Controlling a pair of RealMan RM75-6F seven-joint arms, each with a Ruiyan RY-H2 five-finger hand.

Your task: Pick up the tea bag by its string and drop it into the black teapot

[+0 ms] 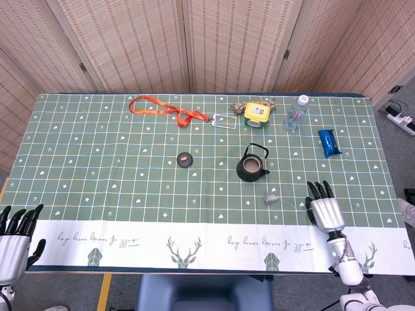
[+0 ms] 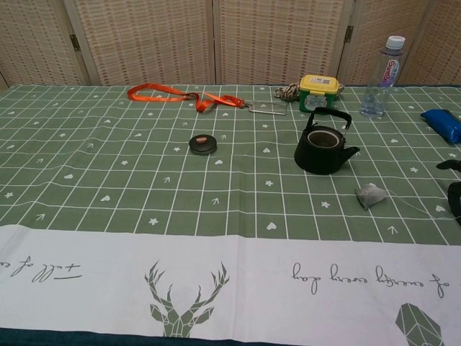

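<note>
so: approach step, nothing grasped yet. right hand (image 1: pixel 326 210) hovers palm-down with fingers spread and empty, just right of the tea bag (image 1: pixel 270 198). the bag is a small grey pouch lying flat near the black teapot (image 1: pixel 252 166), which is open-topped; its thin string (image 1: pixel 290 204) trails toward the hand. next move, i judge, calls for a fine pinch on the string. left hand (image 1: pixel 15 243) is idle at the table edge, fingers apart.
</note>
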